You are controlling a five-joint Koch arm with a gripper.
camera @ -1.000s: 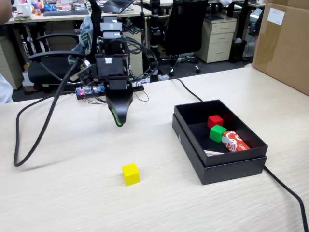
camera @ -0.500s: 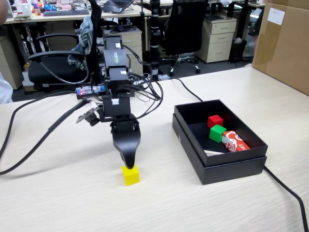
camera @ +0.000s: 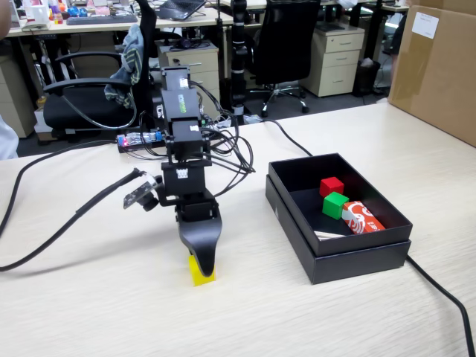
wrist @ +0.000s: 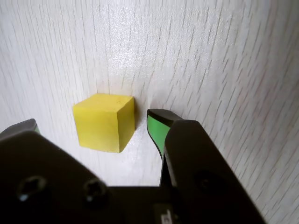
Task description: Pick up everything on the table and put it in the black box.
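Observation:
The yellow cube [camera: 195, 277] rests on the beige table [camera: 111, 312] in front of the arm's base. My gripper [camera: 203, 269] has come down over it, and in the fixed view its black finger covers most of the cube. In the wrist view the cube [wrist: 105, 122] lies between the jaws of my open gripper [wrist: 91, 125]. The green pad [wrist: 156, 126] stands just right of the cube with a small gap, and the other finger is further off on the left. The black box [camera: 357, 256] stands to the right on the table.
Inside the box lie a red cube [camera: 332, 186], a green cube [camera: 335, 204] and a red-and-white packet [camera: 362, 217]. A big brown carton [camera: 439, 67] fills the back right. Black cables run left [camera: 44, 238] and right [camera: 446, 297] of the arm.
The arm has reached forward and down from above the table. The gripper went from hanging well behind the cube to straddling it at table level. The cube has not moved.

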